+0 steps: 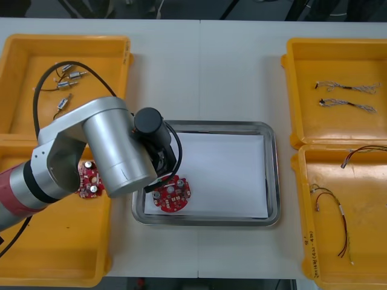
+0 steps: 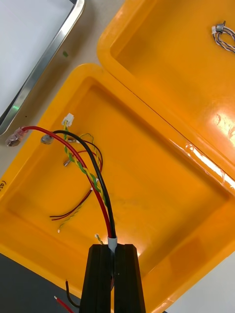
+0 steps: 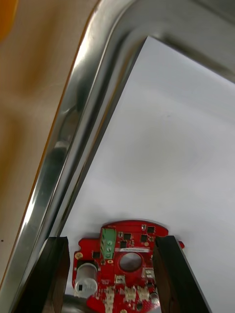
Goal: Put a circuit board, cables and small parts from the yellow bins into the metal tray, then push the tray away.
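A round red circuit board point(image 1: 171, 194) sits low in the near left corner of the metal tray point(image 1: 272, 175), on its white liner. My left gripper point(image 1: 164, 184) reaches over the tray's left rim. In the left wrist view its fingers point(image 3: 49, 274) stand apart with the circuit board point(image 3: 122, 259) between them, so my left gripper point(image 3: 112, 239) is not shut on it. My right gripper point(image 2: 113, 247) is shut on a red and black cable point(image 2: 101, 205) that trails over the near right bin point(image 2: 161, 195).
A second circuit board point(image 1: 89, 181) lies in the near left bin point(image 1: 54, 241). The far left bin holds small metal parts point(image 1: 66, 84). Twisted cables point(image 1: 347, 86) lie in the far right bin; thin cables point(image 1: 329, 199) lie in the near right one.
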Motion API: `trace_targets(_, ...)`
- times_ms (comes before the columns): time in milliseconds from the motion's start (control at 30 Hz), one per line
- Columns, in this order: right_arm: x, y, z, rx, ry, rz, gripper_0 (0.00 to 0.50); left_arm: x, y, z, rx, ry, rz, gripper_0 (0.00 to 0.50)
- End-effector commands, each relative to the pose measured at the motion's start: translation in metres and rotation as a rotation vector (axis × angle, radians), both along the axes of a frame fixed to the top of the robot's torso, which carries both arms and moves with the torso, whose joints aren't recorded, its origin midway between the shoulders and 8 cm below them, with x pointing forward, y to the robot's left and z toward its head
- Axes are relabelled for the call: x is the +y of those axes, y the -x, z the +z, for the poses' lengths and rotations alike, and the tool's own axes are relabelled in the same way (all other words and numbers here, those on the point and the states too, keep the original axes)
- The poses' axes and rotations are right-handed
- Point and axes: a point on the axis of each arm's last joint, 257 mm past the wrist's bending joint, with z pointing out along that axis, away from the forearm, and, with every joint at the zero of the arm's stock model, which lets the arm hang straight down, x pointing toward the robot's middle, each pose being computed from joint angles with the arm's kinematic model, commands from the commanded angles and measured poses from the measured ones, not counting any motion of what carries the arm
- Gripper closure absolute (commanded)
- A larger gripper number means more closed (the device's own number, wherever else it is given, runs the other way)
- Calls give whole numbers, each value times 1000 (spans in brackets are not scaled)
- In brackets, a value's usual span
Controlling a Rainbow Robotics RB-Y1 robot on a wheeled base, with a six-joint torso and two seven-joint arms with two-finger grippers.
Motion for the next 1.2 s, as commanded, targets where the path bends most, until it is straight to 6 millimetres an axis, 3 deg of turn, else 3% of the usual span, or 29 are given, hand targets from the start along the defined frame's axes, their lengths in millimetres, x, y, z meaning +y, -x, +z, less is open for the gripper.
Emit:
trace_targets(33, 11, 0, 10, -4, 42, 52, 500, 12, 5, 35, -16, 39, 16, 0)
trace_targets(500, 70, -6, 12, -1, 60, 243, 500, 71, 18, 91, 12, -14, -17, 0)
trace_targets(933, 144, -16, 8, 12, 113, 482, 500, 129, 9, 132, 40, -50, -72, 0)
trace_targets(1200, 187, -23, 0, 35, 210, 611, 500, 167, 0, 144, 57, -100, -88, 0)
